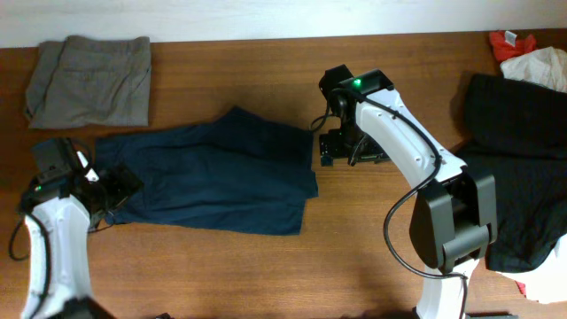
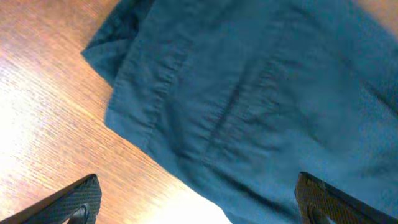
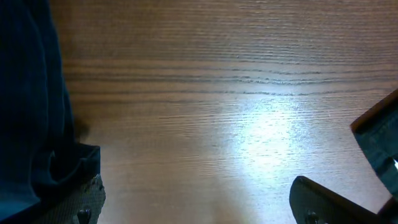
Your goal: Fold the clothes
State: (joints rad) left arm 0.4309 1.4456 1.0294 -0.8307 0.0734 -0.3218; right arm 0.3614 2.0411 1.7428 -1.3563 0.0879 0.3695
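While overhead shows the clothes (image 1: 213, 177) spread on the counter (image 1: 221, 275), only wrist views reveal left hand (image 2: 196, 186) and right hand (image 3: 196, 186) both gaping wide.

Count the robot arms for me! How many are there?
2. The left arm is at the table edge on the left, by the left end of the navy clothes. The right arm reaches in from the right to their right end. None seems hidden.

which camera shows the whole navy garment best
Overhead: the navy garment shows whole, spread on the table. Left wrist gives only a close, creased part; right wrist only an edge at its left border.
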